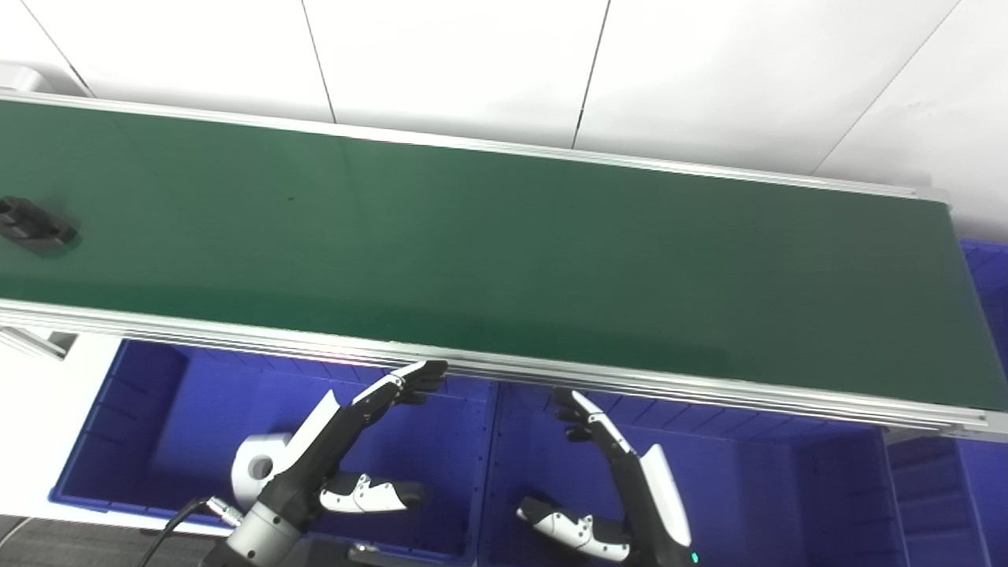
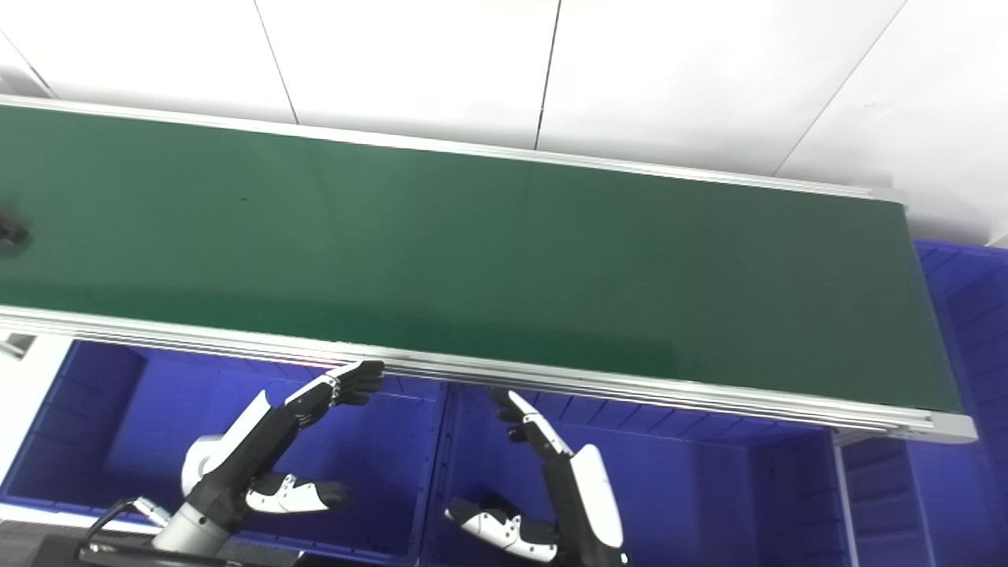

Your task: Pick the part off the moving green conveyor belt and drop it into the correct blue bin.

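Note:
A small black part (image 1: 33, 224) lies on the green conveyor belt (image 1: 488, 260) at its far left end; in the right eye view only its edge (image 2: 9, 234) shows. My left hand (image 1: 346, 445) hovers open over the left blue bin (image 1: 142, 425), below the belt's near rail, holding nothing. My right hand (image 1: 622, 480) is open too, fingers spread, above the middle blue bin (image 1: 756, 488). Both hands are far from the part.
A white part (image 1: 256, 468) lies in the left bin, partly behind my left arm. Another blue bin (image 1: 988, 315) stands past the belt's right end. The aluminium rail (image 1: 551, 370) runs just above both hands. White panels lie behind the belt.

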